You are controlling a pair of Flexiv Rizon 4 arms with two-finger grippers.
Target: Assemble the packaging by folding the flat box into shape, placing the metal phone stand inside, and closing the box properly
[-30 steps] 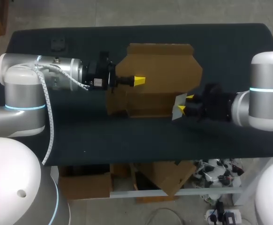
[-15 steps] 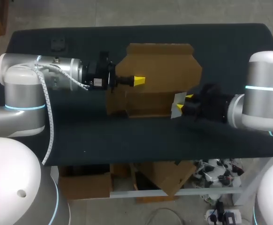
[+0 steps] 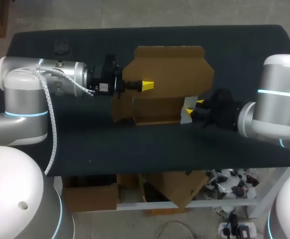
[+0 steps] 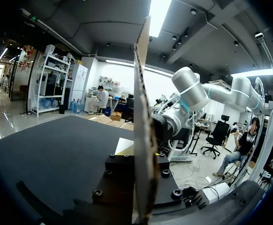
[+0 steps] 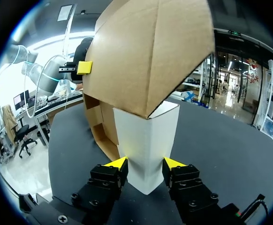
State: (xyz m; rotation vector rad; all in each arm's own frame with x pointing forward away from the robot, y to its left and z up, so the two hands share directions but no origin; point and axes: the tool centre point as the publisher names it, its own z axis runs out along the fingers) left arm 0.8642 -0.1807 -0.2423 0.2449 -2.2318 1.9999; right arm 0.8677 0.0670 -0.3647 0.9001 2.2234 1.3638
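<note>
Since a second ago the right arm has swung in toward the cardboard box (image 3: 170, 74) and drawn a little farther from the desk's (image 3: 135, 144) near edge. Its jaws (image 5: 146, 165) have carried the white flap (image 5: 146, 136) with them, so the flap now sits closer against the box's right end. The left arm and its jaws (image 3: 147, 85) have not shifted, and the box's wide upper panel stands as it did.

There is one box, half folded, at the middle of the dark desk, its brown panel raised over an open tray-like base. There is one white flap at the right end. Two arms are at work, one on each side. One small dark object (image 3: 62, 46) lies near the desk's far left corner, well apart from the box.

The left jaws are clamped on the raised panel, which runs edge-on between them in the left wrist view. The right jaws are clamped on the white flap, one yellow tip pressing each side.
</note>
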